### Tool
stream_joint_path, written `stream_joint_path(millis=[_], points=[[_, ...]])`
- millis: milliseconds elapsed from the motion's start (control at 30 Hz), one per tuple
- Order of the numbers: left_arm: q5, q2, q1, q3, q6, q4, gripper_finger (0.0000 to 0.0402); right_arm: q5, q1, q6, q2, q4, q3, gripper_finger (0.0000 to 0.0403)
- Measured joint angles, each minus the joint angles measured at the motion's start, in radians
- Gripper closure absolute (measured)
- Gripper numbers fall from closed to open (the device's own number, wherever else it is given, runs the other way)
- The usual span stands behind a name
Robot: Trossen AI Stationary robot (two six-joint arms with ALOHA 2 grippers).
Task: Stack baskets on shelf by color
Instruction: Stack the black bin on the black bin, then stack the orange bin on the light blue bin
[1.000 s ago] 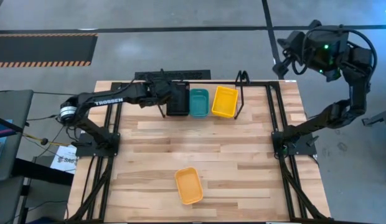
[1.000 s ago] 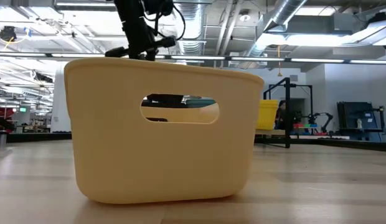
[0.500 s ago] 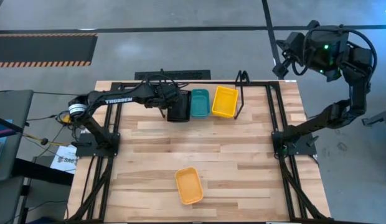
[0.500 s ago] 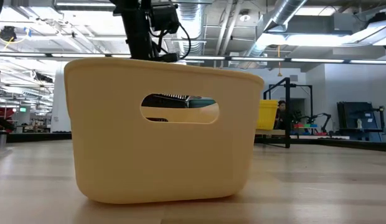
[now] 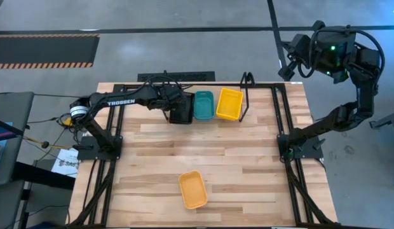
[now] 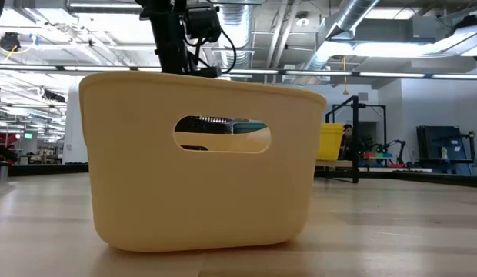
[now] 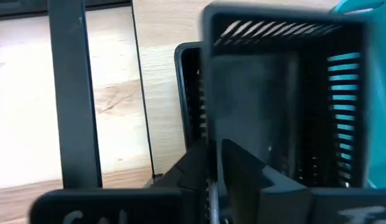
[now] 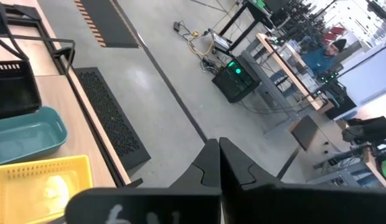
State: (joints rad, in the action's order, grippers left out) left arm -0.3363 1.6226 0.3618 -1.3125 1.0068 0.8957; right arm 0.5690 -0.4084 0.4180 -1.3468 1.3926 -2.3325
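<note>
Since 1 second ago, the left gripper has come down slightly, and the black basket (image 5: 181,107) now sits a little lower and more tilted than before; over the last half second almost nothing has changed. The left gripper (image 5: 172,105) is starting to let go of the near wall of that black basket, its fingers (image 7: 240,177) still at the mesh edge in the left wrist view. The basket is at the upper middle of the high view, at the left end of the shelf (image 5: 206,95), touching the teal basket (image 5: 203,105). Just right of the teal one lies a yellow basket (image 5: 229,104), also within the shelf. 1 orange basket (image 5: 192,189) lies alone on the wooden table (image 5: 248,152) at the lower middle, well apart from the others; it fills the low view. The right gripper (image 5: 287,65) hangs off the table at the upper right, fingers closed on nothing.
</note>
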Motion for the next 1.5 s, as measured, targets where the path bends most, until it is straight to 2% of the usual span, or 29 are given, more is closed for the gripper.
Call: stream_joint_path(millis=[267,400,633,800,900,1100,1333,1500], points=[[-0.009,-0.002,0.023,0.0,-0.02,-0.051,0.0282,0.0,0.0,0.009,0.0,-0.001,0.0,0.0397],[0.014,-0.016,0.044,0.0,-0.075,-0.099,0.0255,0.0,0.0,0.009,0.0,-0.001,0.0,0.0397],[0.097,-0.139,0.097,0.0,-0.083,-0.114,0.0237,-0.001,0.0,0.009,0.0,0.0,0.0,0.0397],[0.066,-0.285,0.053,0.0,-0.189,-0.239,0.0237,-0.019,0.0,-0.023,-0.008,0.0,0.0,0.0397],[0.027,-0.38,-0.021,0.0,-0.287,-0.345,0.0237,-0.126,0.0,-0.053,-0.024,0.011,0.0,0.0397],[-0.017,-0.54,-0.234,-0.002,-0.501,-0.45,0.0237,-0.434,0.001,-0.119,-0.093,0.022,0.0,0.0386],[-0.015,-0.641,-0.482,-0.002,-0.681,-0.421,0.0237,-0.666,0.054,-0.308,-0.262,-0.094,0.001,0.0379],[-0.027,-0.718,-0.606,-0.001,-0.706,-0.305,0.0237,-0.974,0.14,-0.478,-0.401,-0.276,0.0,0.0395]])
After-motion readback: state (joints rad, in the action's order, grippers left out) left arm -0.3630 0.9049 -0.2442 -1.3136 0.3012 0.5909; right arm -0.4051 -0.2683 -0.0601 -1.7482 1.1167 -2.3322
